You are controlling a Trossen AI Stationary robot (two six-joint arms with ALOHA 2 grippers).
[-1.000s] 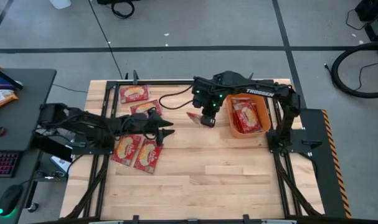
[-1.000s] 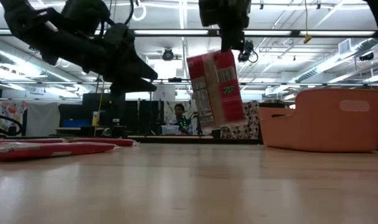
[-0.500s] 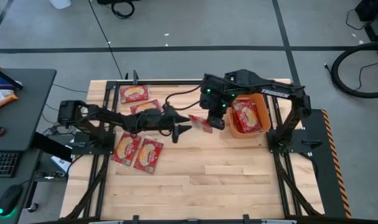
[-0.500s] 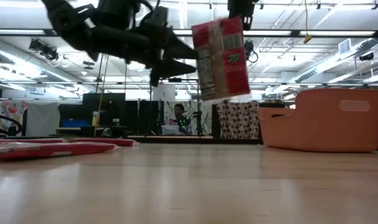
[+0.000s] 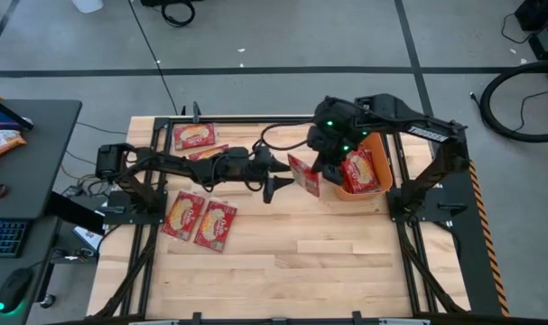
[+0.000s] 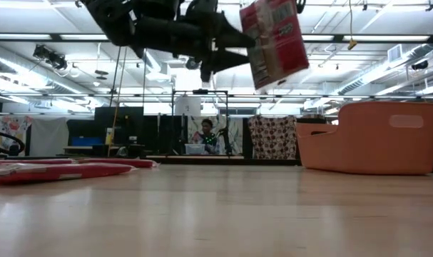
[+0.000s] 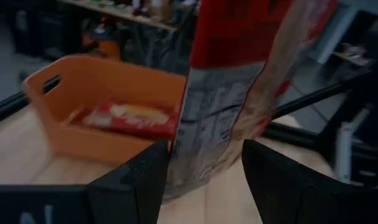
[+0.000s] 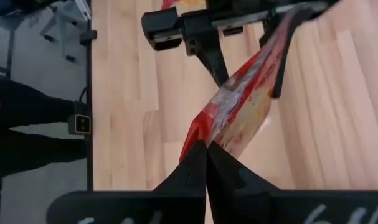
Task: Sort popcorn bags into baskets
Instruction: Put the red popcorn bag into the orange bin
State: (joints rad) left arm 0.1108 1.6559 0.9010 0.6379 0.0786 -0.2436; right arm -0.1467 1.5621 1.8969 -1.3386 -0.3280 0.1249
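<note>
Right pincer, clamped on popcorn bag, now nearer orange basket; left pincer, spread empty, followed alongside. Handover pending.

Popcorn bags, flat red packets with yellow-orange pictures: one is held aloft, tilted, just beside the basket; some lie inside the basket; others lie flat on the counter. Basket: orange plastic bin, upright, tall-sided.
</note>
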